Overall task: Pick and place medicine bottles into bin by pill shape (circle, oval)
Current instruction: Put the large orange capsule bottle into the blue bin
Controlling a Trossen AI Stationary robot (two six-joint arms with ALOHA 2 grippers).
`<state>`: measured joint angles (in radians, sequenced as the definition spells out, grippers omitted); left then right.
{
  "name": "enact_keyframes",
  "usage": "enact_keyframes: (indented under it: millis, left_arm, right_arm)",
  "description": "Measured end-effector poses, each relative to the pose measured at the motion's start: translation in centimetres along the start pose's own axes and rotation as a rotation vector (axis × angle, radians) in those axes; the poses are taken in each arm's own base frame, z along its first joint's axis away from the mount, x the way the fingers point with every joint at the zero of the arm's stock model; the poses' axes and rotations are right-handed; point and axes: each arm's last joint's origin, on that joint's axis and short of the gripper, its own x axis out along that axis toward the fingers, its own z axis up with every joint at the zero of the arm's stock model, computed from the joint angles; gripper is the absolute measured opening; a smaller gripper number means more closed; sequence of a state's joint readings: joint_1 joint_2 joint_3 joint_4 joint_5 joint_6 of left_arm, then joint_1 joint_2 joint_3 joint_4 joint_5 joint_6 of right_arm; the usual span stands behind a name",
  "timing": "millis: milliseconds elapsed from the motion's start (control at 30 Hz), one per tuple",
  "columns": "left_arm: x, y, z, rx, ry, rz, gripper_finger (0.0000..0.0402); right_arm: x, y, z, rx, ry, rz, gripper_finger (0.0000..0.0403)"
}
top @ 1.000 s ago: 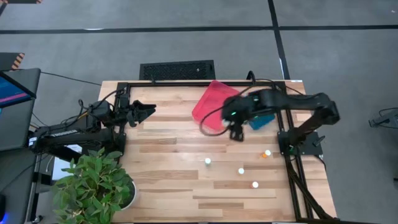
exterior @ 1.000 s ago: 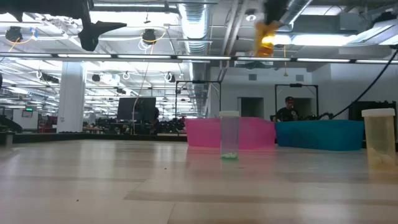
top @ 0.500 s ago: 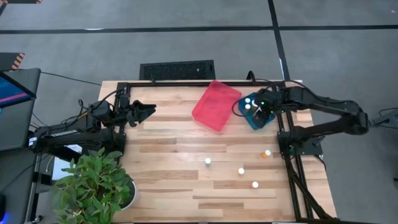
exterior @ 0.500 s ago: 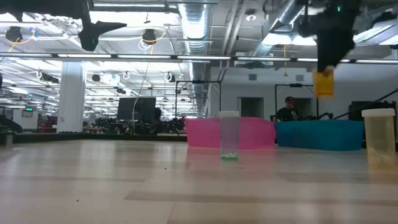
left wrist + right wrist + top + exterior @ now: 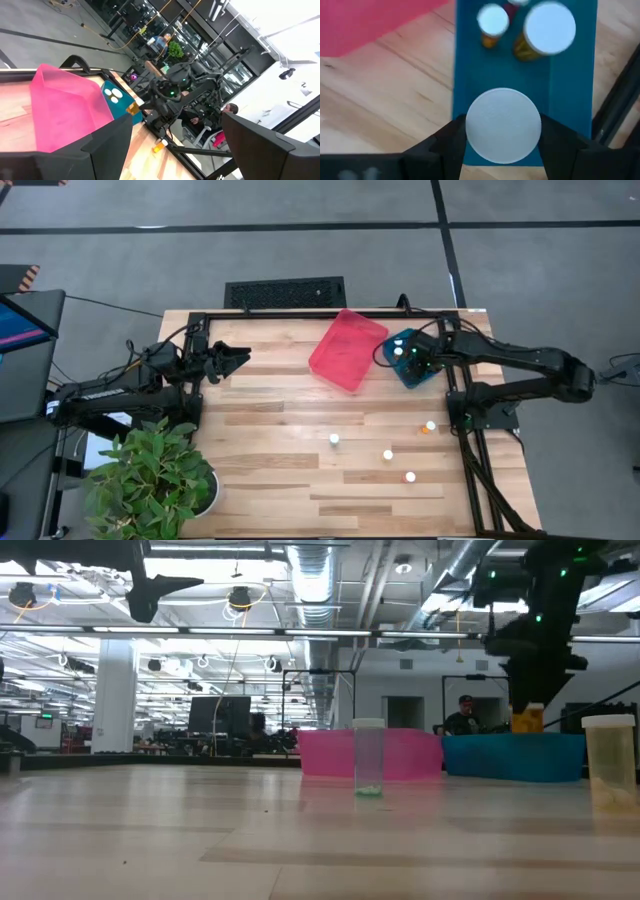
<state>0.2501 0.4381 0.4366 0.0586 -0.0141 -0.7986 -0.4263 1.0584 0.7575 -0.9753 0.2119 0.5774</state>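
Note:
My right gripper (image 5: 418,358) hangs over the blue bin (image 5: 404,370) at the table's far right, shut on an orange bottle with a white cap (image 5: 503,125). In the low view the bottle (image 5: 527,720) shows just above the bin's rim (image 5: 515,740). Three white-capped bottles (image 5: 493,22) (image 5: 549,29) stand in the bin. The pink bin (image 5: 346,348) lies to its left. Several small bottles (image 5: 334,439) (image 5: 388,454) (image 5: 409,476) stand on the table's near right. My left gripper (image 5: 235,358) waits open at the far left. My right gripper pinches the bottle between its two fingers (image 5: 451,140), one on either side at the cap's rim (image 5: 470,131). The fingers point down from above. The bottle hangs upright below them, its orange body (image 5: 527,722) at the blue bin's rim; the bin wall hides its bottom.
A potted plant (image 5: 150,480) stands at the table's near left corner. The right arm's base and frame posts (image 5: 470,415) stand along the right edge, next to an orange bottle (image 5: 428,427). A clear bottle (image 5: 368,757) stands mid-table in the low view.
My right gripper has carried the orange bottle from beside the pink bin's near end toward the table's far right, over the blue bin, and then come down until the bottle reaches the bin's rim. The bottle has stayed upright in the shut fingers.

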Motion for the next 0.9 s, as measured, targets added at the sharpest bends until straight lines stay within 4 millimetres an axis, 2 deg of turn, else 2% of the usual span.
enact_keyframes:
  millis: [367,900]
  left_arm:
    - [0.0,0.0,0.0,-0.001,-0.001,0.001,0.0300]
    - [0.0,0.0,0.0,-0.001,-0.001,0.001,0.0300]
  right_arm:
    - [2.8,-0.9,0.2,0.074,0.003,-0.036,0.0223]
    - [3.0,-1.3,0.7,0.100,-0.018,-0.029,0.0223]
